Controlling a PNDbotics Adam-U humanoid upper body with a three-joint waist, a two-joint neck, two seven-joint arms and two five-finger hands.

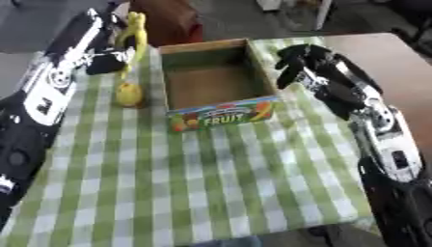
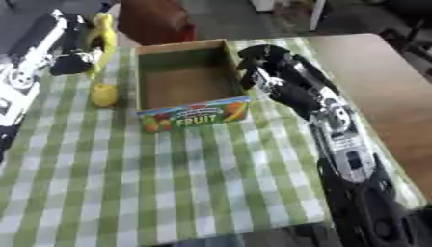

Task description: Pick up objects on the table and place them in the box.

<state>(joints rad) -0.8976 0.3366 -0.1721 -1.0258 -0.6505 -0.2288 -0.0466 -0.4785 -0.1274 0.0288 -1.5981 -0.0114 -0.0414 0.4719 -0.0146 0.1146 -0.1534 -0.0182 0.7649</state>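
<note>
In the air above the green-checked cloth (image 1: 211, 178) just left of the box (image 1: 221, 79) is a long yellow toy (image 1: 131, 58), and a separate round yellow fruit lies on the table left of the box. The left hand (image 1: 108, 60) is at the toy, its dark fingers curled against it, though whether they close fully round it cannot be told. The box is an open cardboard tray with a fruit picture and the word FRUIT on its near wall; nothing shows on its brown floor. The right hand (image 2: 260, 62) hangs at the box's right wall, fingers pointing left and holding nothing. Bare brown tabletop (image 2: 371, 72) lies right of the cloth.
</note>
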